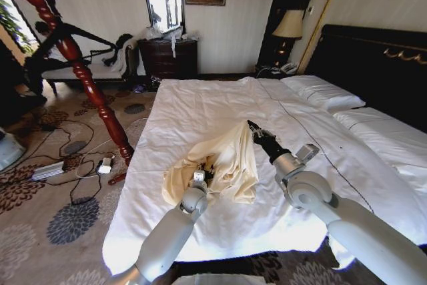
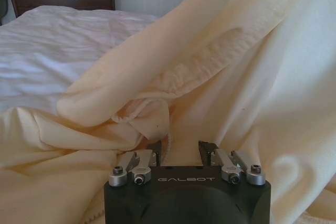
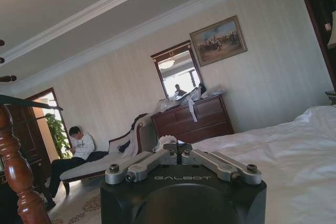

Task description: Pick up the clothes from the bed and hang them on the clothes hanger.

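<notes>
A: Where is the top [image 1: 223, 165] right now?

B: It sits near the middle of the bed [image 1: 200, 105], on the white sheet. One part is pulled up into a peak; the rest trails in a heap toward the bed's foot.

A: What is lifting it?

B: The right end effector [image 1: 253, 127] is at the peak. In the right wrist view [image 3: 178, 150] its fingers are closed together with a small fold of pale cloth at the tips, so it appears to be pinching the top there.

A: And the left arm?

B: The left end effector [image 1: 202, 168] is low, at the base of the heap. In the left wrist view [image 2: 182, 149] its fingers stand a little apart with cloth lying just in front of them; nothing is gripped between them.

A: So how far along is the job?

B: Early, by my reading. One point of the top is raised, but most of it rests on the bed. The left side has yet to take hold.

A: Is the hanger nearby?

B: A black hanger [image 1: 73, 35] hangs on the twisted wooden coat stand [image 1: 83, 71] beside the bed's left edge, well apart from the top. Carrying the top over and hanging it are all undone.
</notes>
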### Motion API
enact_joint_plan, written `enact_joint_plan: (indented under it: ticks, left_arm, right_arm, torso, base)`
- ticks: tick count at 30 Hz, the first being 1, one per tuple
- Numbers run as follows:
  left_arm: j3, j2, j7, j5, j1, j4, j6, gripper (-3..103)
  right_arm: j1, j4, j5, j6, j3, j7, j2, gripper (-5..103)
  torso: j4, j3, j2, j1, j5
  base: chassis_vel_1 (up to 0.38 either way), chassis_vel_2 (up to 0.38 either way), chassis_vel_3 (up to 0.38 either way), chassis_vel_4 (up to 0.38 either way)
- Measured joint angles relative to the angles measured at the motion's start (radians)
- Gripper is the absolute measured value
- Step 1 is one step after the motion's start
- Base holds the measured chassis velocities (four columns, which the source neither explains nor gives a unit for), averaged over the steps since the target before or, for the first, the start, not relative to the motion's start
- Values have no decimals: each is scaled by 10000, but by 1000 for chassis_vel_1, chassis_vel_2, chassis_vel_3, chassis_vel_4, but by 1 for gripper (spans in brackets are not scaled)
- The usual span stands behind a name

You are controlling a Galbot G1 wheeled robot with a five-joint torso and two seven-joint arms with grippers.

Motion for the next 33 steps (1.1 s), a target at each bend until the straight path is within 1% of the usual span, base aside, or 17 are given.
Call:
enact_joint_plan:
  ticks: [12,13,15,16,17,18,20,21,23,30,33]
  left_arm:
    - [-236,-4,-88,13,64,4,2,40]
    - [-252,-4,-89,12,67,8,1,37]
    - [-284,-4,-90,12,65,9,-8,27]
    - [-284,-4,-90,12,65,9,-8,27]
    - [-296,-4,-90,12,60,12,-11,22]
    - [-307,-4,-90,12,53,15,-16,22]
    - [-334,16,-83,5,44,35,-40,11]
    - [-334,16,-83,5,44,35,-40,11]
    - [-353,46,-72,-5,43,38,-67,2]
    - [-343,266,-53,-73,110,-234,-141,0]
    - [-336,558,-31,-144,214,-604,-184,0]
  right_arm:
    - [-24,88,19,1,41,0,-41,0]
    - [-23,89,21,1,41,0,-43,0]
    - [-17,89,23,1,41,0,-47,0]
    - [-17,89,23,1,41,0,-47,0]
    - [-13,89,25,1,40,0,-47,0]
    - [-9,89,27,2,38,0,-47,0]
    - [-1,89,29,2,28,0,-40,0]
    - [-1,89,29,2,28,0,-40,0]
    - [2,81,29,3,18,0,-30,0]
    - [-1,21,6,5,8,-5,34,0]
    - [-19,-34,-25,12,8,-5,54,0]
  torso:
    - [0,0,1,0,0]
    - [0,0,0,0,0]
    - [0,0,0,0,0]
    - [0,0,0,0,0]
    - [-1,0,0,0,-1]
    - [0,0,0,0,0]
    - [-1,0,0,0,-1]
    - [-1,0,0,0,-1]
    - [0,0,1,0,-1]
    - [-1,0,0,0,-1]
    - [0,0,0,0,-2]
  base:
    - [0,0,0,0]
    - [0,0,0,0]
    - [0,0,0,0]
    - [0,0,0,0]
    - [0,0,0,0]
    - [0,0,0,0]
    - [0,0,0,0]
    - [0,0,0,0]
    - [0,0,0,0]
    - [0,0,0,0]
    - [0,0,0,0]
